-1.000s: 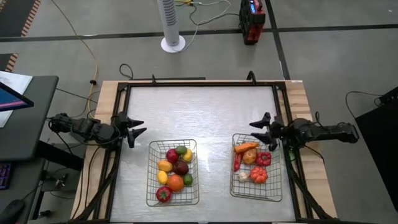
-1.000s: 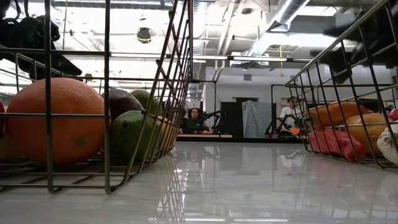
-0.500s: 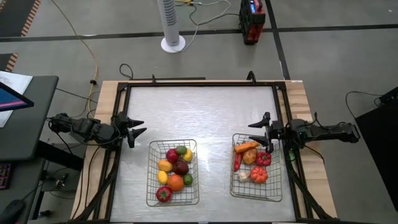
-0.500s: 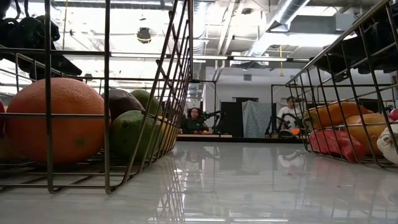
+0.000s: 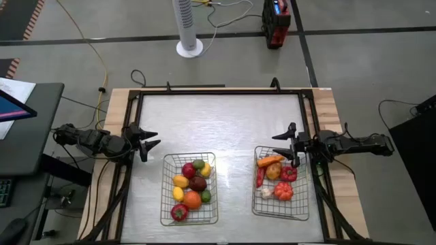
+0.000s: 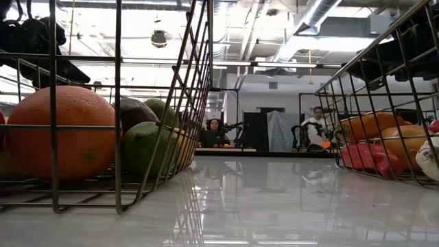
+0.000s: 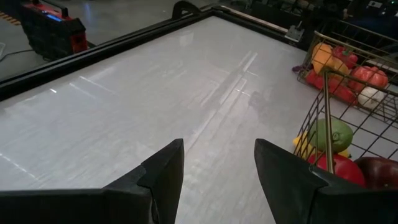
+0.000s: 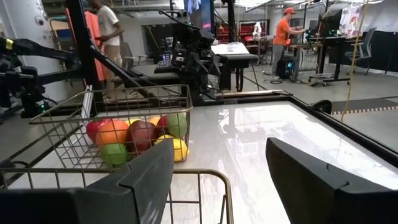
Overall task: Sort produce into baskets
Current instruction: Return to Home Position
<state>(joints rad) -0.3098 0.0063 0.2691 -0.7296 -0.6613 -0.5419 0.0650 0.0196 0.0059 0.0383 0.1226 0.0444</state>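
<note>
Two silver wire baskets stand on the table. The left basket (image 5: 189, 188) holds red, yellow, green, orange and dark purple rounds (image 5: 192, 184). The right basket (image 5: 281, 182) holds a carrot (image 5: 270, 161), a red chili (image 5: 259, 177), white garlic (image 5: 267, 192) and red and orange pieces. My left gripper (image 5: 151, 142) is open and empty at the table's left edge, beyond the left basket's far left corner. My right gripper (image 5: 286, 144) is open and empty above the right basket's far rim (image 8: 186, 173).
A black frame (image 5: 221, 90) runs round the table. The middle and far part of the tabletop (image 5: 221, 122) is bare. People show in the room beyond the table (image 6: 317, 123). A fan stand (image 5: 189, 27) and a red box (image 5: 276, 20) stand on the floor behind.
My right gripper has turned and dipped a little over the right basket's far rim. It has stayed open. The left arm and the produce have kept still.
</note>
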